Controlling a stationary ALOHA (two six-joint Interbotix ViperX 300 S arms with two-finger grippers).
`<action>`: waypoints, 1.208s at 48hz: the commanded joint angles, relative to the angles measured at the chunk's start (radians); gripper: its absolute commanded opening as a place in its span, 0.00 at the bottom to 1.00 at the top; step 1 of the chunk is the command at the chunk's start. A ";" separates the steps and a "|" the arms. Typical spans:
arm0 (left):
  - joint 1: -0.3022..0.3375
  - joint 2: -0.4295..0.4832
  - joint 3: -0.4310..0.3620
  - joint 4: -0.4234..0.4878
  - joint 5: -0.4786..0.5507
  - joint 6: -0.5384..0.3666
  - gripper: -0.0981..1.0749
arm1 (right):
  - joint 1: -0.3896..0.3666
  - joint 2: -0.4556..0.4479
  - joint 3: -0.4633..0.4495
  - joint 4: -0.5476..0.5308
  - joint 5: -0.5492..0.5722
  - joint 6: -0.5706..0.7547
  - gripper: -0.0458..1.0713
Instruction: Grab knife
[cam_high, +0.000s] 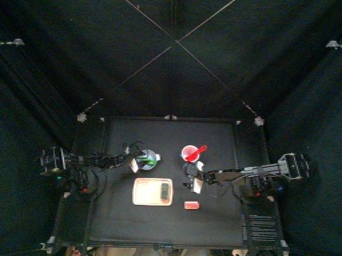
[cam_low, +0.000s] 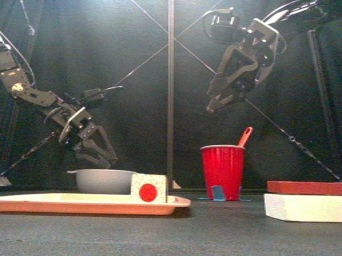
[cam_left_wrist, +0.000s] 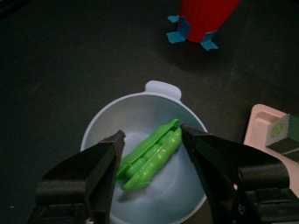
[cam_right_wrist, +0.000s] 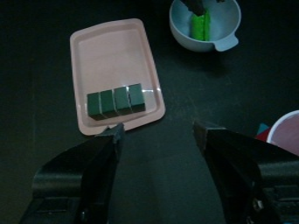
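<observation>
Knife (cam_low: 245, 136) is standing upright inside the red cup (cam_low: 222, 172), near the counter (cam_high: 120, 215) middle. Only its slim red handle end is poking out above the rim, leaning slightly right in the front view; the blade is hiding inside the cup. The cup is a smooth glossy plastic cone, with small blue bits lying at its base. Right end effector (cam_right_wrist: 158, 131) is hanging with jaws spread wide and holding nothing, up in the air to the right of the flat pale pink tray (cam_right_wrist: 111, 66), well apart from the knife. The tray is rectangular with rounded corners and a low lip, and is carrying a row of four dark green blocks (cam_right_wrist: 119, 101). Left end effector (cam_left_wrist: 155, 140) is hovering over a round pale grey bowl (cam_left_wrist: 117, 118) with a small tab on its rim, jaws open on either side of a glossy green pea pod (cam_left_wrist: 152, 156) lying in it; can't tell if they're touching it.
</observation>
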 joint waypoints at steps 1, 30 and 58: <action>0.002 -0.009 -0.021 -0.003 -0.003 0.002 0.85 | -0.012 -0.037 -0.014 0.006 -0.006 0.000 0.89; 0.002 -0.009 -0.023 -0.003 -0.003 0.000 0.85 | -0.419 -0.241 0.041 0.472 0.003 0.003 0.89; 0.002 -0.008 -0.025 -0.003 -0.005 -0.002 0.85 | -0.657 -0.290 0.023 0.480 0.265 0.011 0.89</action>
